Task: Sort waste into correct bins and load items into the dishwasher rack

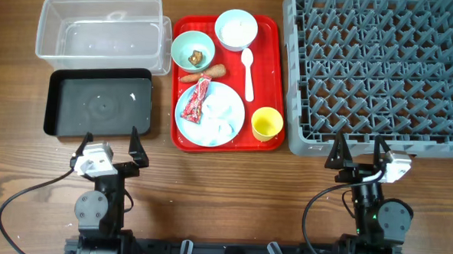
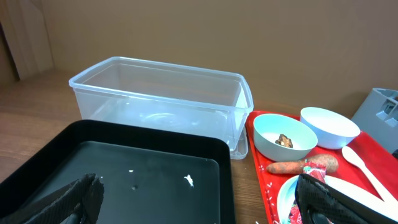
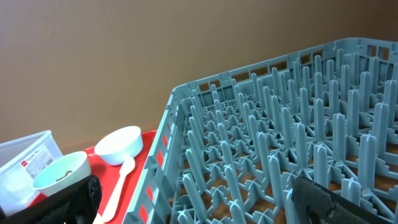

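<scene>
On the red serving tray [image 1: 272, 37] lie a light-blue plate [image 1: 231, 119] with a red snack wrapper [image 1: 198, 100] and white tissue [image 1: 225, 125], an orange carrot [image 1: 202, 75], a teal bowl [image 1: 182, 45] holding a brown scrap [image 1: 196, 58], a pale bowl [image 1: 236, 28], a white spoon [image 1: 249, 73] and a yellow cup [image 1: 266, 123]. The clear tub [image 1: 100, 30] and black tray [image 1: 97, 104] sit at left, the grey dishwasher rack [image 1: 378, 72] at right. My left gripper [image 1: 109, 149] is open and empty near the black tray's front. My right gripper [image 1: 359, 154] is open and empty at the rack's front edge.
The left wrist view shows the black tray [image 2: 124, 168] with white specks, the clear tub [image 2: 161, 99], both bowls and the carrot [image 2: 298, 166]. The right wrist view shows the rack's pegs [image 3: 280, 149] and the spoon [image 3: 121, 180]. Bare wood lies along the table's front.
</scene>
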{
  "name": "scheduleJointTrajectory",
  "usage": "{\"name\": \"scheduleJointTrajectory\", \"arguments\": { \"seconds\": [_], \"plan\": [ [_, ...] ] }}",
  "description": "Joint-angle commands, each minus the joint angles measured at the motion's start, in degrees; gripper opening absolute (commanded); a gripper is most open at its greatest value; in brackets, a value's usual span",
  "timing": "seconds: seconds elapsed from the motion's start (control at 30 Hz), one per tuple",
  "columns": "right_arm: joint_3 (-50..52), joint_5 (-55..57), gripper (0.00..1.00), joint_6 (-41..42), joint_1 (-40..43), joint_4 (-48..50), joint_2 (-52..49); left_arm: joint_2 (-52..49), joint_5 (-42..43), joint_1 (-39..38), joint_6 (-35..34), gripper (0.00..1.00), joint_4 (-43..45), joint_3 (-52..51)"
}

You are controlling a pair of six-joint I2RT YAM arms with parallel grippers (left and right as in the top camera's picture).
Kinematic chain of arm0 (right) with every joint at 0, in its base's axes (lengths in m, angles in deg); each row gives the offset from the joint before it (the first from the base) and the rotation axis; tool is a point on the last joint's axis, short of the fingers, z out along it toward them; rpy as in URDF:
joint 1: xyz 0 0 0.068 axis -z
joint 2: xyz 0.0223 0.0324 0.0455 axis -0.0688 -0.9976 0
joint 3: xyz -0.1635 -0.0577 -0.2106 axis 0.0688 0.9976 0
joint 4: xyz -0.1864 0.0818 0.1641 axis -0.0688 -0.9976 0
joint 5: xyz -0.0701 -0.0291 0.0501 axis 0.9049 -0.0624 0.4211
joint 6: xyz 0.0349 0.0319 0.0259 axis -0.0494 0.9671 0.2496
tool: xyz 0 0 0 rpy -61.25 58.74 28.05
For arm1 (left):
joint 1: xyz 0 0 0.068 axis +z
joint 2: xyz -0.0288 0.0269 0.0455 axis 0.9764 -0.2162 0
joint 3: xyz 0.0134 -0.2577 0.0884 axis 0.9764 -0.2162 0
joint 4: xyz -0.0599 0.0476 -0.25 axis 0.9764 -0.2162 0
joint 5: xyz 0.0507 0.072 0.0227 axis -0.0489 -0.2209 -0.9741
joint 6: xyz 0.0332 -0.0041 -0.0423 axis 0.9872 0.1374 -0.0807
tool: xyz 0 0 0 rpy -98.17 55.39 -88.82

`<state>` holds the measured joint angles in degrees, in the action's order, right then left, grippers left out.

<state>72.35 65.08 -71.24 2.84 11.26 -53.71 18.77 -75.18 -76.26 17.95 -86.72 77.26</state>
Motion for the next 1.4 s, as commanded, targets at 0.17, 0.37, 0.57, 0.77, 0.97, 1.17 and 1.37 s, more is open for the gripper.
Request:
{"name": "scheduleJointTrajectory", "arguments": {
  "seconds": [0.17, 0.37, 0.57, 0.77, 0.97, 1.17, 1.37],
  "plan": [
    [0.1, -0.5, 1.0, 0.5, -0.2, 0.3, 0.3, 0.5, 0.5, 0.5, 0.5, 1.0, 0.0, -0.3],
    [0.1, -0.5, 1.0, 0.5, -0.2, 0.3, 0.3, 0.5, 0.5, 0.5, 0.5, 1.0, 0.1, -0.3],
    [0.1, -0.5, 1.0, 0.5, -0.2, 0.3, 0.3, 0.5, 0.4, 0.5, 0.6, 1.0, 0.1, -0.3],
    [0.1, -0.5, 1.0, 0.4, -0.2, 0.5, 0.3, 0.5, -0.3, 0.5, 0.9, 1.0, 0.3, -0.3],
    [-0.2, -3.2, 1.0, 1.6, -0.2, 5.9, 0.3, 0.3, 0.4, 0.5, 1.2, 1.0, 1.1, 0.3],
    [-6.3, -5.6, 1.0, -1.2, -0.2, 6.3, -0.6, -6.7, 6.0, 0.5, 1.2, 1.0, 1.0, 7.6],
    [-15.4, -7.6, 1.0, -3.0, -0.2, 5.9, -8.1, -26.6, 12.0, 0.5, 5.2, 1.0, -2.2, 22.9]
  ]
}}
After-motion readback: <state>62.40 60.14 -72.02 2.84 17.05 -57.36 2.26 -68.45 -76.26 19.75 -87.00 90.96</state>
